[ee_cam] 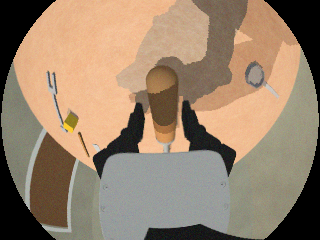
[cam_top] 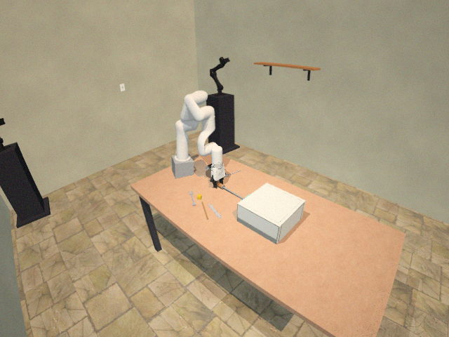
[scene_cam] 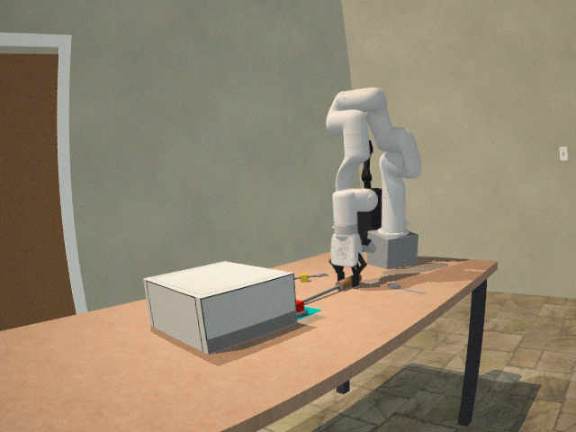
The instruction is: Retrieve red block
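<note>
The gripper (ee_cam: 160, 122) points down, fingers parted around the wooden handle (ee_cam: 163, 103).

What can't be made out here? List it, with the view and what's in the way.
- Red block: whether it sits fully inside the teal square; exterior view, the cabinet covers part of the square.
- Red block in the top view: hidden behind the cabinet.
- The tool's far tip: the wrist view shows only the wooden handle; the gripper body cuts off the rest.
- Small items beside the yellow cube: too small to identify.
</note>
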You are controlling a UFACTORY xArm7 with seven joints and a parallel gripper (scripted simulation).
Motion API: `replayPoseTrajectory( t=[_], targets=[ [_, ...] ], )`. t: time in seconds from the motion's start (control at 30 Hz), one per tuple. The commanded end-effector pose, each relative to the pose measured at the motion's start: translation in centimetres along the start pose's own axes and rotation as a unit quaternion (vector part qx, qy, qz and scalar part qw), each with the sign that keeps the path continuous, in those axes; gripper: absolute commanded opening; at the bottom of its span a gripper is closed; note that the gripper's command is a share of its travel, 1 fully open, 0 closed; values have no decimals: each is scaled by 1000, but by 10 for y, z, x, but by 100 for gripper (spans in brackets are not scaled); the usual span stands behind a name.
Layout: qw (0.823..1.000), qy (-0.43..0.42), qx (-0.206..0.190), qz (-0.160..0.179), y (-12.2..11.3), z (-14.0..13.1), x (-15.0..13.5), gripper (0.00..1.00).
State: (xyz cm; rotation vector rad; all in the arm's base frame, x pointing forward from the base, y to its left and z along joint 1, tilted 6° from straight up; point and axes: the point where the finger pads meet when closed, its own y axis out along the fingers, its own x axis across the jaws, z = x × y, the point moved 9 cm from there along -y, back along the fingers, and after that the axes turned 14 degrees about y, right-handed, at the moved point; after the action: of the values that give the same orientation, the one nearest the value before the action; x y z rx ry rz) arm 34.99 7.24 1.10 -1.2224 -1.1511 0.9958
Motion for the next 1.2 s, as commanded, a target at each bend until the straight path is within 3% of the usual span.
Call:
replayPoseTrajectory(
  t=[0.0,0.83,1.17],
  targets=[
    [1000,0,-1,0,-1,-1,0,58],
    [1000,0,-1,0,-5,-1,0,58],
    [1000,0,-1,0,-30,-1,0,58]
  ],
)
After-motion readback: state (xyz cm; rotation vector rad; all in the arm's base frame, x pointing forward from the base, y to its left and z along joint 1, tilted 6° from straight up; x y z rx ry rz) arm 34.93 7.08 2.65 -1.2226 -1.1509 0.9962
